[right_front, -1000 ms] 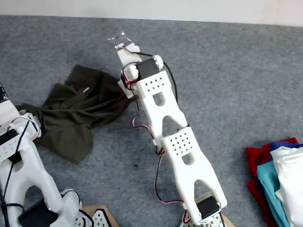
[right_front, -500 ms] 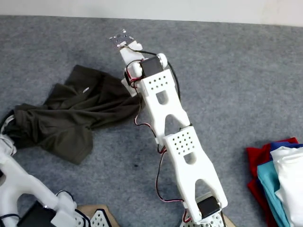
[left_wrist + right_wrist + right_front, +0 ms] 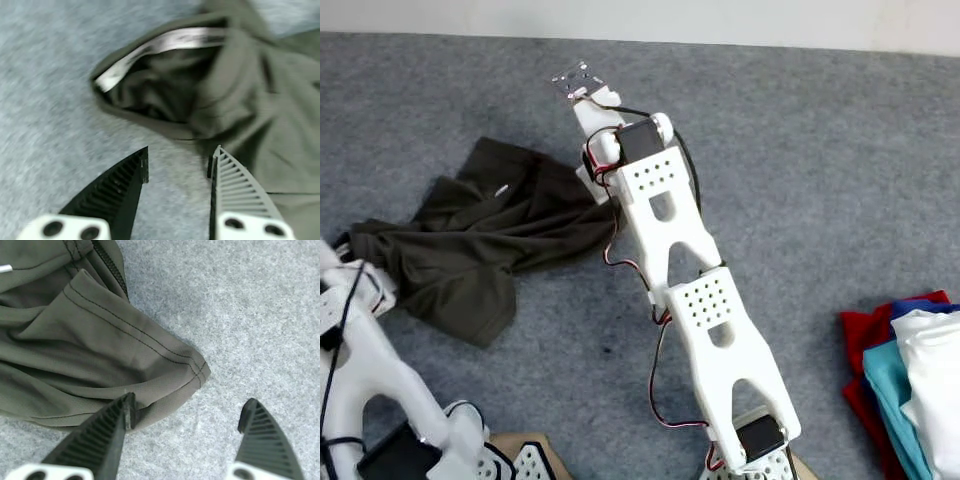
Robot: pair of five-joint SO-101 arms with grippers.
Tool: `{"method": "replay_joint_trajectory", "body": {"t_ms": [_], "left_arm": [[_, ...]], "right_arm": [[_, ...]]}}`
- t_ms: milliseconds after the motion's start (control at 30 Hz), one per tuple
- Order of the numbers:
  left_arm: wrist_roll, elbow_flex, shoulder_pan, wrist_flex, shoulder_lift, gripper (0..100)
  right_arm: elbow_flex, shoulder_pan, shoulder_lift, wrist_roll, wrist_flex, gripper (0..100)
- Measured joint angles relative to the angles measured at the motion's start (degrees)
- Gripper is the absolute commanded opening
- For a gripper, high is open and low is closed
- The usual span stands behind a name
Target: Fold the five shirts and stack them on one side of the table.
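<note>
Left gripper, one of two on the rig, hangs with its jaws parted and nothing between them. It is over the grey table cover, just beside the collar opening of the dark olive shirt, whose pale inner neckband faces the wrist camera.

Right gripper is spread wide and likewise grips nothing. One fingertip sits over the stitched hem at a corner of the same shirt, and the other is over bare cover just off that corner. Whether the first fingertip touches the cloth cannot be told.

Seen from the high view, this single loose shirt lies crumpled and unfolded on the cover. Two white arms flank it. The left arm comes up at the shirt's left end. The right arm stretches along the shirt's right side, with its wrist above the corner there.

Well apart from the shirt, far to its right at the picture's edge, sits one stack of four folded shirts. They are one red shirt, one blue shirt, one teal shirt and one white shirt, with the white one uppermost.

That makes five garments in all, four stacked and one loose.
</note>
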Motion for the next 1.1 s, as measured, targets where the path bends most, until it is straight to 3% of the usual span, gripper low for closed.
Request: {"method": "replay_joint_trajectory", "body": {"t_ms": [400, 700, 900, 1100], "left_arm": [[0.2, -1.6, 2.4, -2.9, 0.0, 21], [2.4, 9.8, 3.2, -22.3, 0.0, 21], [2.5, 13.5, 6.4, -29.2, 0.0, 21], [2.5, 15.5, 7.5, -33.9, 0.0, 2]], "right_arm": [[0.0, 0.0, 3.7, 0.0, -2.1, 32.4], [0.0, 0.0, 3.7, 0.0, -2.3, 32.4], [0.0, 0.0, 3.7, 0.0, -2.3, 32.4], [0.0, 0.7, 3.7, 0.0, -2.3, 32.4]]}}
